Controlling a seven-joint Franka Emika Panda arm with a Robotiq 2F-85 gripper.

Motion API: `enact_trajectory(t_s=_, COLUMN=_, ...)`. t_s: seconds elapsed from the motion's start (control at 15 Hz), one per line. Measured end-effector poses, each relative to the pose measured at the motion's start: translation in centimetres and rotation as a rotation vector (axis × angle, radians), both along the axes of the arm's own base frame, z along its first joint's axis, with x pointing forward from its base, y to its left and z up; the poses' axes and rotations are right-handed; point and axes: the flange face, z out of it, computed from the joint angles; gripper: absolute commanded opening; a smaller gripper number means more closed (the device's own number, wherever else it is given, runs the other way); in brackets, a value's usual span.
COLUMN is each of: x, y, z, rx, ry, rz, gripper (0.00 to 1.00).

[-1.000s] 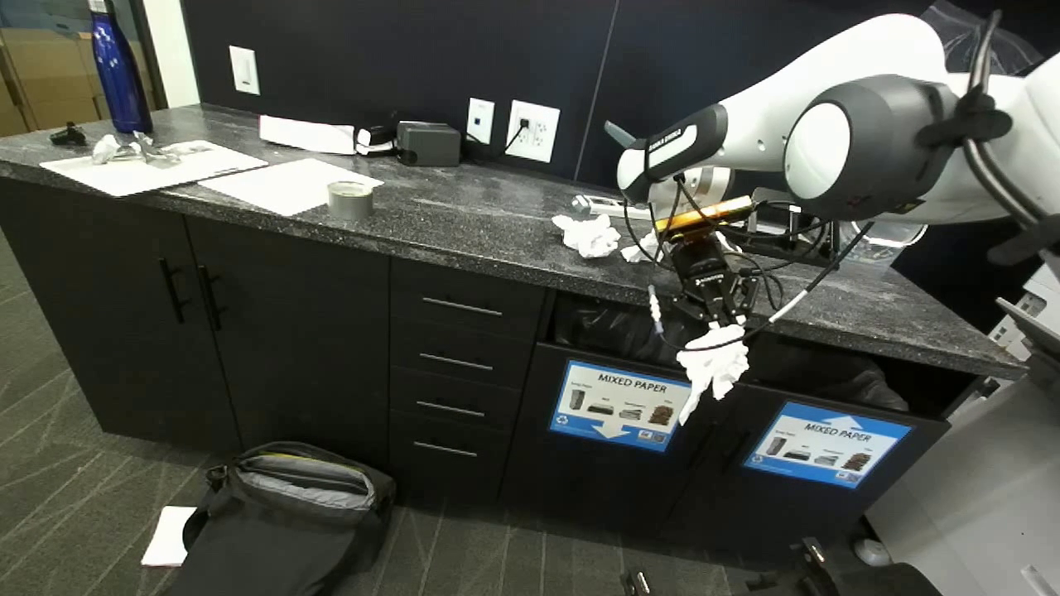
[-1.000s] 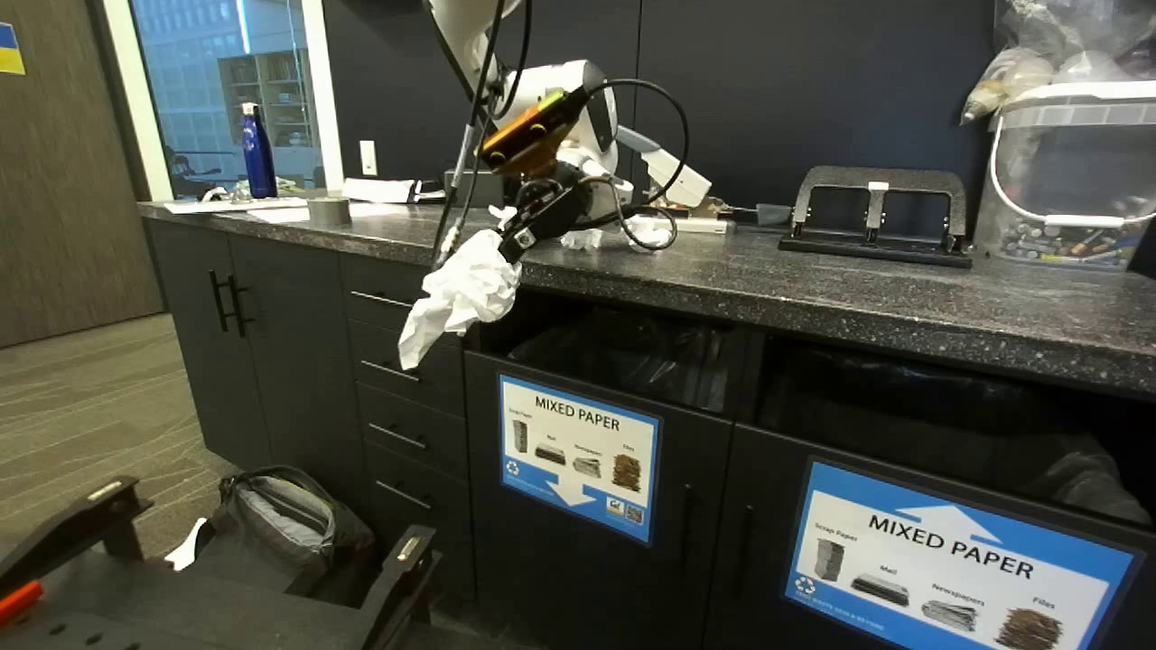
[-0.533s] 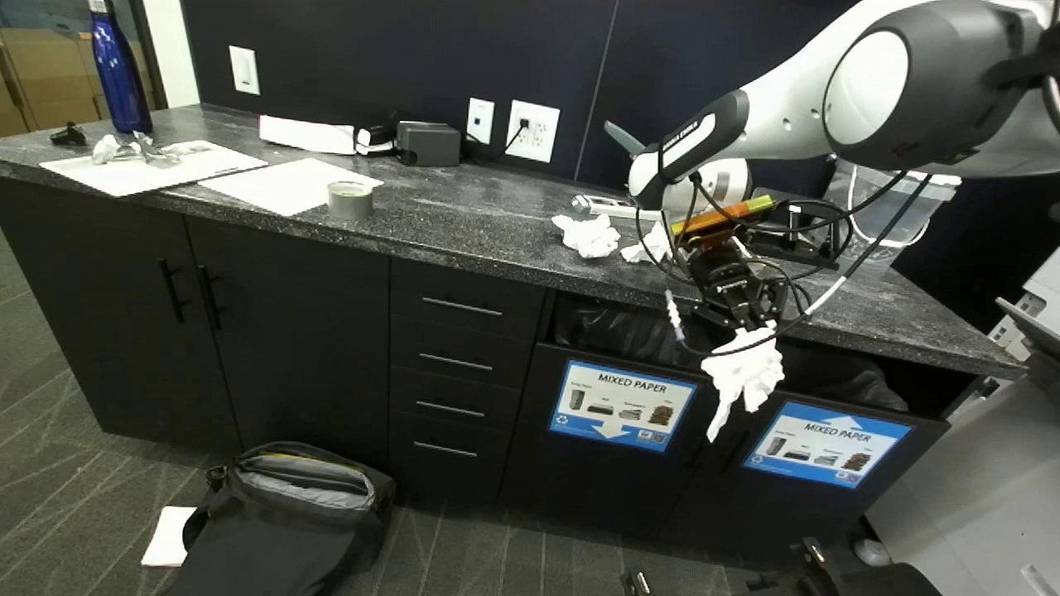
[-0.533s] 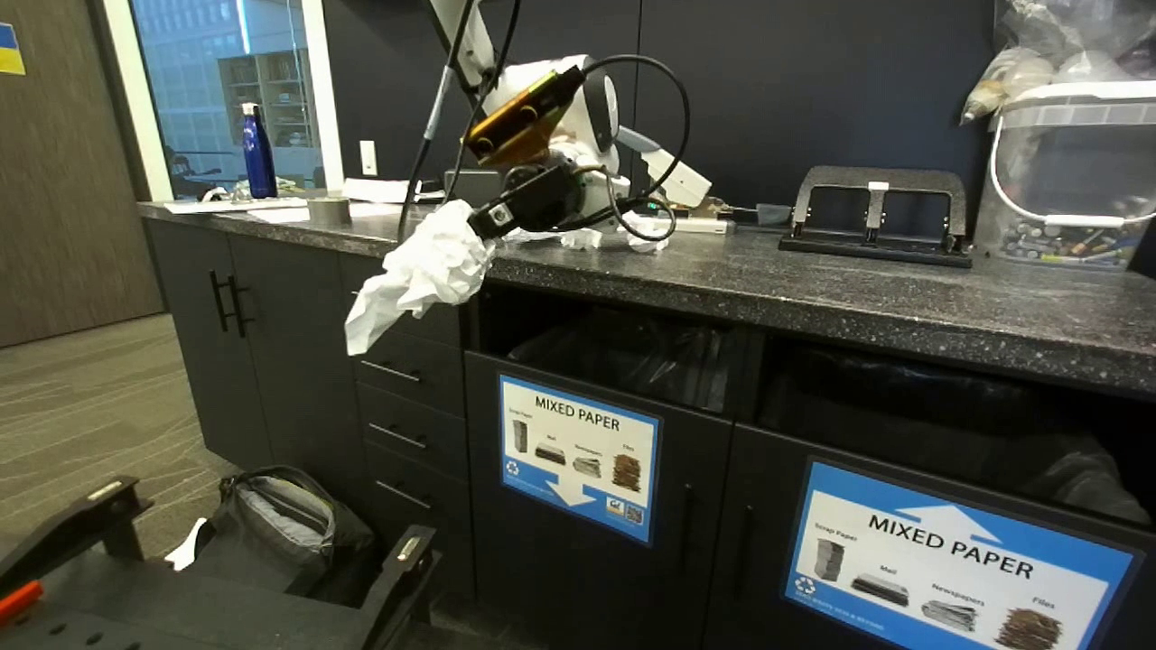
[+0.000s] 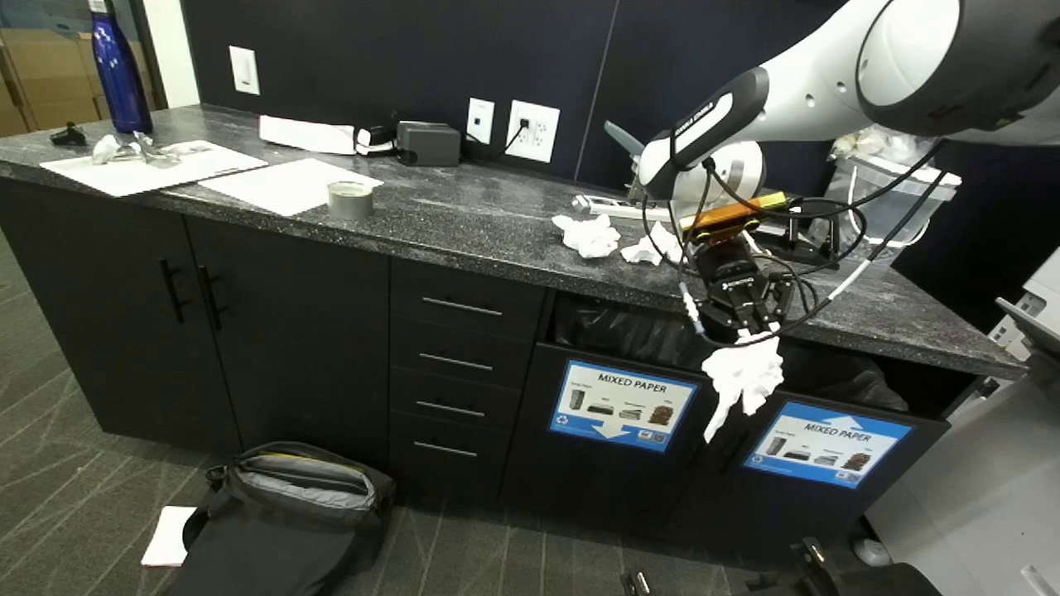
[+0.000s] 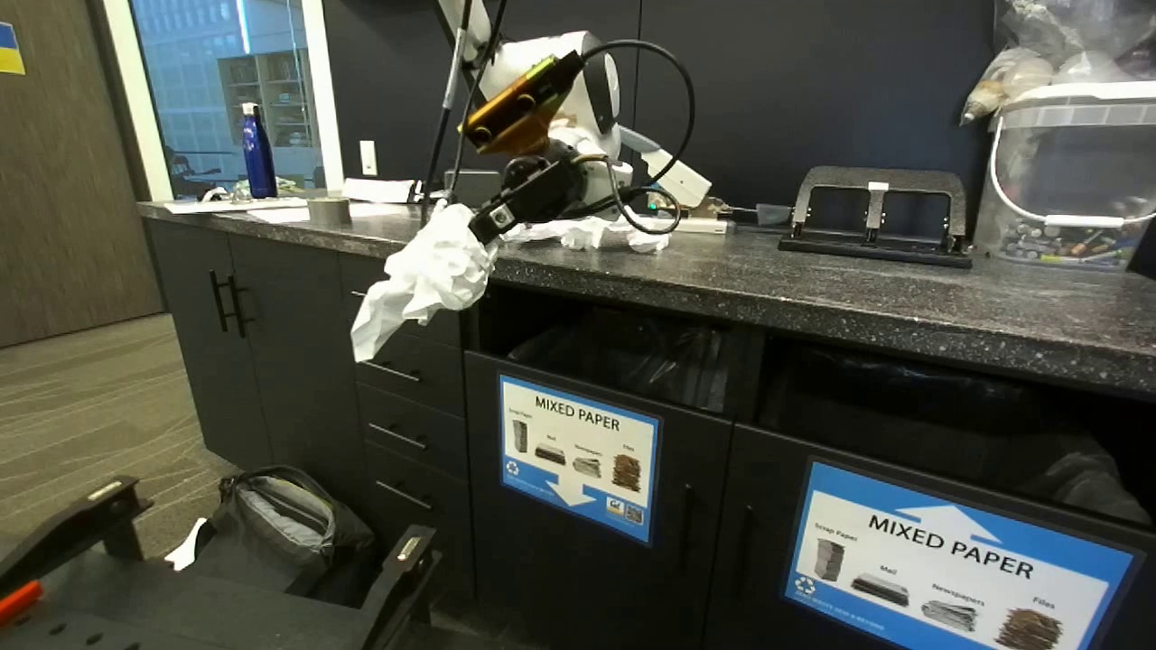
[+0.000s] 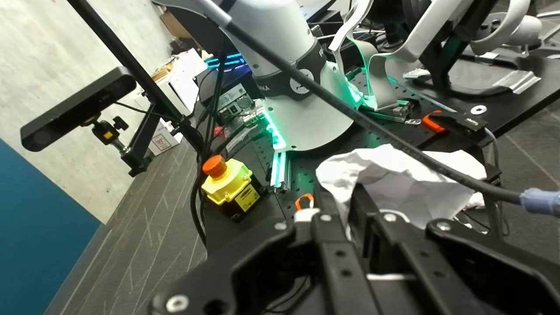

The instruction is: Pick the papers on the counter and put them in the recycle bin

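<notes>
My gripper is shut on a crumpled white paper, which hangs from the fingertips. In the wrist view the paper is pinched between the two fingers. The gripper and paper are out in front of the counter. In an exterior view the held paper shows left of the bin opening. Two more crumpled papers lie on the counter behind the gripper. The recycle bin opening with a dark liner is under the counter, above a MIXED PAPER sign.
A second bin opening is to the right, above another sign. A hole punch and clear bucket stand on the counter. Flat sheets, a tape roll and a blue bottle are farther left.
The gripper has moved out from the counter with the paper, to the right in an exterior view. Over the last half second it has hardly moved, tilting slightly.
</notes>
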Motion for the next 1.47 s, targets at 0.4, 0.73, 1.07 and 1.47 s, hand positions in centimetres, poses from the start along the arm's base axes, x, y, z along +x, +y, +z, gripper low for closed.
enact_trajectory(t_s=0.4, x=-2.5, y=-0.4, z=0.6, rx=-0.041, ry=0.078, rz=-0.036, gripper=0.14)
enact_trajectory(t_s=0.73, x=-5.0, y=-1.8, z=1.2, rx=-0.131, ry=0.169, rz=-0.091, gripper=0.13)
enact_trajectory(t_s=1.07, x=-4.4, y=-2.9, z=-0.1, rx=-0.172, ry=-0.031, rz=-0.099, gripper=0.14)
enact_trajectory(t_s=1.47, x=-1.7, y=-3.7, z=-4.6, rx=-0.215, ry=-0.397, rz=-0.076, gripper=0.14)
